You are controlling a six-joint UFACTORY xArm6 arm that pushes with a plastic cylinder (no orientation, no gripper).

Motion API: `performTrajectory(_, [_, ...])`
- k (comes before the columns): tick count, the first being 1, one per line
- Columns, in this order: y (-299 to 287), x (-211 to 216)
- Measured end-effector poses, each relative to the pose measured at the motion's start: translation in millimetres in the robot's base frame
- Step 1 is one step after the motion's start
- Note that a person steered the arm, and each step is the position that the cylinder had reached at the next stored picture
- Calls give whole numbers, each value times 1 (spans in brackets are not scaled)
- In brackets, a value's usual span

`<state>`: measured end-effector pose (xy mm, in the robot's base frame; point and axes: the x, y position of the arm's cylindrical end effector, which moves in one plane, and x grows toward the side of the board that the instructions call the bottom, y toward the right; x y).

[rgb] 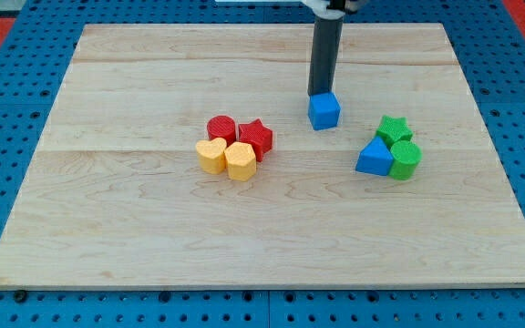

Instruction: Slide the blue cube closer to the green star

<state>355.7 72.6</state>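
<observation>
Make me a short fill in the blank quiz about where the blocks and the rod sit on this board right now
1. My tip sits just above the ____ cube in the view.
2. The green star lies toward the view's ____ of that cube.
3. The red star touches a ____ cylinder.
4. Two ____ blocks sit below the red ones.

Missing words: blue; right; red; yellow

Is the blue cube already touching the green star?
No, bare wood shows between the blue cube and the green star, and my tip stands just behind the cube.
</observation>
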Motion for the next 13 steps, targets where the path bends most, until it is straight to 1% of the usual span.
performTrajectory(1, [-35, 3])
performTrajectory(2, [-51, 14])
performTrajectory(4, [-21, 39])
performTrajectory(5, [-2, 61])
performTrajectory(6, [-10, 62])
performTrajectory(7, [-39, 47])
performTrajectory(8, [-45, 27])
performTrajectory(10, [-31, 22])
performTrajectory(13, [16, 52])
